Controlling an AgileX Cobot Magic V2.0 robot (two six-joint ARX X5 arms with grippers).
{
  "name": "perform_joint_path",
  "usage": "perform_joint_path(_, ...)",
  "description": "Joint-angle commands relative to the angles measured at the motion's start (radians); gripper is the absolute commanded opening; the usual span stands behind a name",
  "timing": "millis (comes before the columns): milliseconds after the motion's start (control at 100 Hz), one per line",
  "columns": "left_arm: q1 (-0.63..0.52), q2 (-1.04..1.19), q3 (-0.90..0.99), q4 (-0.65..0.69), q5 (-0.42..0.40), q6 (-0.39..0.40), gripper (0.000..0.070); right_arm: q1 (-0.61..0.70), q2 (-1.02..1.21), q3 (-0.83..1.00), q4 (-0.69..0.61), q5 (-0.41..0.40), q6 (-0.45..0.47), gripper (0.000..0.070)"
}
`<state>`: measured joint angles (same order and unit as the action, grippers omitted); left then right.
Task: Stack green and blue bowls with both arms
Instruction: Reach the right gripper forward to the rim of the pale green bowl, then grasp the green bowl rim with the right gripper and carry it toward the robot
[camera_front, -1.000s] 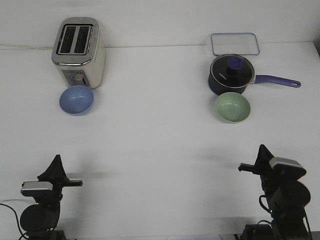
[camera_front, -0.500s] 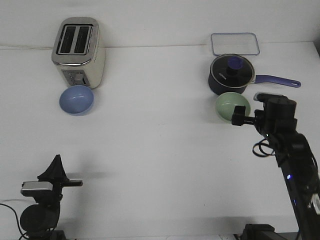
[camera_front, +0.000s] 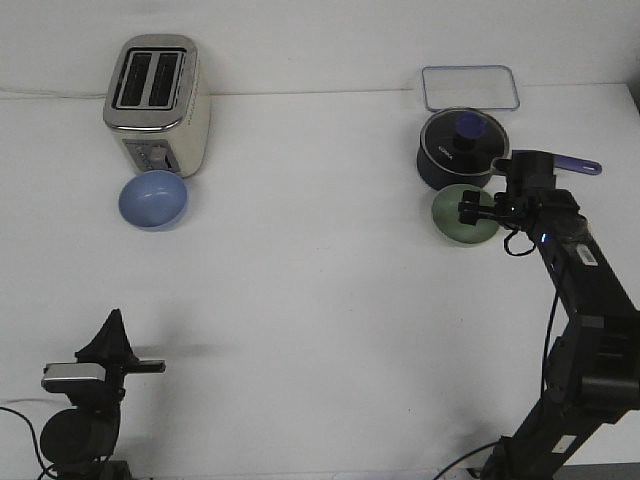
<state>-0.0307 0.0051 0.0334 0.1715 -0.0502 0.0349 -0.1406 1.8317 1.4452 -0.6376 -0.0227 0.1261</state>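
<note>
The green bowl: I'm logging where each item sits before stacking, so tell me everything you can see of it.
The green bowl is small, round and smooth, pale sage green, possibly glazed or plastic. It sits upright on the white table, just in front of the dark saucepan, looking empty where visible. The right arm's pincer is over its right half, hiding that part; whether it touches the bowl cannot be told.

Lab tabletop staged as a kitchen — toaster (camera_front: 156, 104), saucepan (camera_front: 462, 150) — on plain white.
</note>
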Motion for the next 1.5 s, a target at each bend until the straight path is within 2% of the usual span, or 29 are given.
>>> perform_joint_path(0,0.0,-0.001,-0.019,0.01,-0.003,-0.005,0.0015,-0.004,0.043,0.035,0.007,-0.013,-0.018,0.0553)
perform_joint_path(70,0.0,-0.001,-0.019,0.01,-0.003,-0.005,0.0015,-0.01,0.064,0.037,0.01,-0.017,-0.019,0.0528)
perform_joint_path(110,0.0,-0.001,-0.019,0.01,-0.003,-0.005,0.0015,-0.012,0.071,0.037,0.007,-0.031,-0.024,0.0488)
perform_joint_path(150,0.0,-0.001,-0.019,0.01,-0.003,-0.005,0.0015,-0.012,0.075,0.037,0.005,-0.036,-0.027,0.0382)
perform_joint_path(230,0.0,-0.001,-0.019,0.01,-0.003,-0.005,0.0015,-0.012,0.075,0.037,0.004,-0.052,-0.042,0.0099)
perform_joint_path(280,0.0,-0.001,-0.019,0.01,-0.003,-0.005,0.0015,-0.014,0.075,0.039,0.0,-0.063,-0.045,0.0)
perform_joint_path(460,0.0,-0.001,-0.019,0.01,-0.003,-0.005,0.0015,-0.025,0.039,0.055,-0.037,-0.137,-0.045,0.0)
perform_joint_path(640,0.0,-0.001,-0.019,0.01,-0.003,-0.005,0.0015,-0.029,-0.117,0.055,-0.077,-0.149,-0.045,0.0)
perform_joint_path(870,0.0,-0.001,-0.019,0.01,-0.003,-0.005,0.0015,0.001,-0.345,0.051,-0.175,-0.303,-0.045,0.0)
perform_joint_path(960,0.0,-0.001,-0.019,0.01,-0.003,-0.005,0.0015,0.071,-0.425,0.019,-0.227,-0.311,-0.045,0.0)
perform_joint_path(1070,0.0,-0.001,-0.019,0.01,-0.003,-0.005,0.0015,0.182,-0.522,-0.079,-0.219,-0.31,-0.026,0.0)
perform_joint_path(1170,0.0,-0.001,-0.019,0.01,-0.003,-0.005,0.0015,0.317,-0.591,-0.19,-0.171,-0.305,0.032,0.0)
perform_joint_path(1260,0.0,-0.001,-0.019,0.01,-0.003,-0.005,0.0015,0.443,-0.62,-0.287,-0.108,-0.268,0.089,0.0)
perform_joint_path(1490,0.0,-0.001,-0.019,0.01,-0.003,-0.006,0.0015,0.657,-0.575,-0.435,0.004,-0.217,0.149,0.0)
